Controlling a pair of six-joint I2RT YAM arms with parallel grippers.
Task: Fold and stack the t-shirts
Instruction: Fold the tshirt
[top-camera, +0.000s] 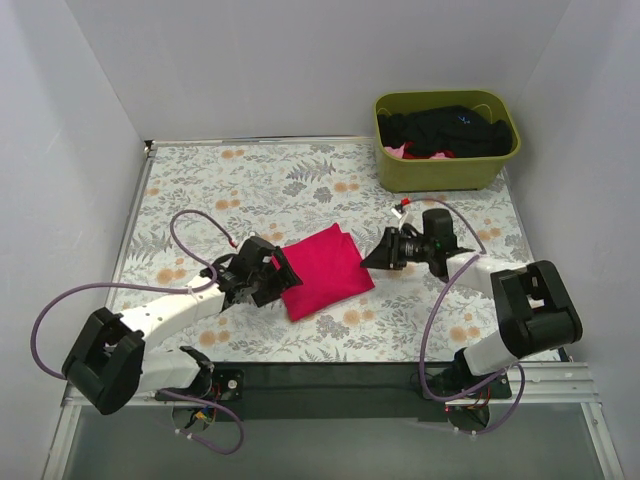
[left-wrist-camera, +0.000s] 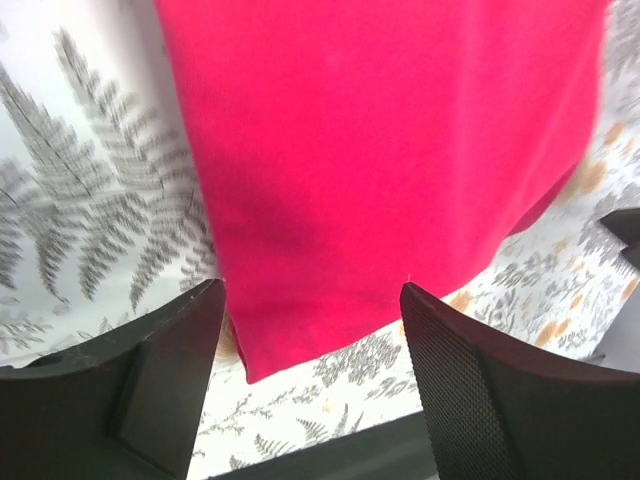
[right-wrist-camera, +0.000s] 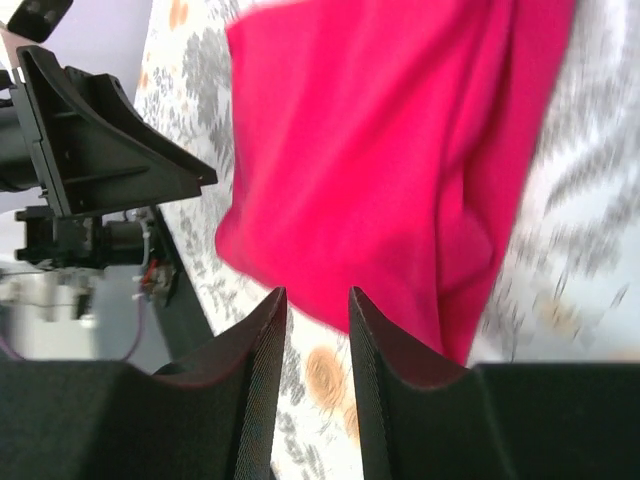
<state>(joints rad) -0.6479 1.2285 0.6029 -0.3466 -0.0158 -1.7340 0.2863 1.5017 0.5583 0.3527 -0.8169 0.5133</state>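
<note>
Soft crimson t-shirt (top-camera: 322, 271) lies folded into a smooth rectangle.

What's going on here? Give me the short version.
Two robot arms are working on folding t-shirts. The red t-shirt lies folded into a small rectangle in the middle of the table. The left gripper sits at the shirt's left edge, wide open and gripping nothing. The right gripper is just off the right edge with only a narrow gap between its fingers, also empty. Black garments sit in the green bin at the far right corner.
</note>
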